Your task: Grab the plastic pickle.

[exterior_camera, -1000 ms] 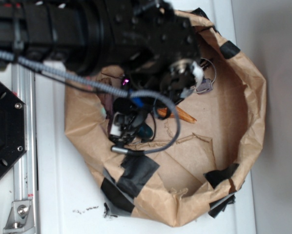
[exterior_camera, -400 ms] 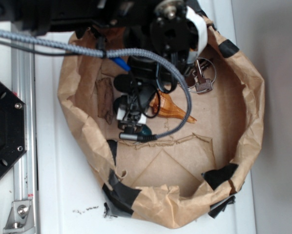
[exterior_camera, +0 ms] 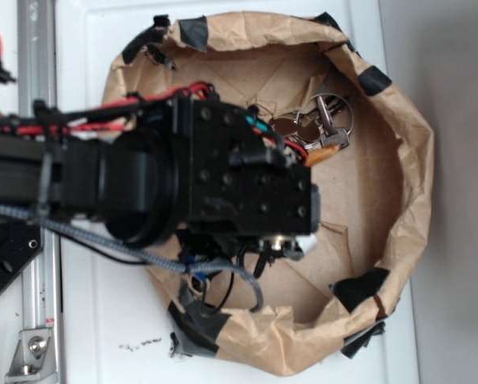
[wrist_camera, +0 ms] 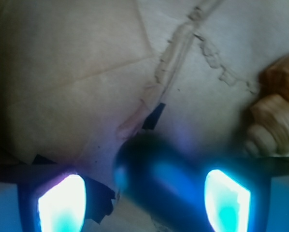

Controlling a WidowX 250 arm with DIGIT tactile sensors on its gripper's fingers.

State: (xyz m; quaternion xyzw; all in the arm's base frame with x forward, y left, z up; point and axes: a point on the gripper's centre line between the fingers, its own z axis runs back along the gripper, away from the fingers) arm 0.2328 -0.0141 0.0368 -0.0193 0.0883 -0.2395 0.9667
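In the wrist view the plastic pickle (wrist_camera: 159, 179) is a dark glossy oblong, tinted blue by the finger lights, lying on the brown paper. My gripper (wrist_camera: 144, 195) is open and straddles it. The right finger (wrist_camera: 226, 198) is close against the pickle. The left finger (wrist_camera: 62, 203) stands apart from it, with paper showing in the gap. In the exterior view my arm (exterior_camera: 223, 192) covers the middle of the paper bowl (exterior_camera: 407, 184) and hides both the pickle and the fingers.
The orange-brown seashell (wrist_camera: 275, 111) lies just right of the fingers; its tip shows in the exterior view (exterior_camera: 323, 154). A ring of keys (exterior_camera: 323, 124) lies at the bowl's far right. The crumpled, black-taped bowl wall surrounds everything. A metal rail (exterior_camera: 35, 80) runs along the left.
My arm has swung from the top of the frame down across the bowl's middle and now covers the pickle, seashell body and bark strip that showed earlier.
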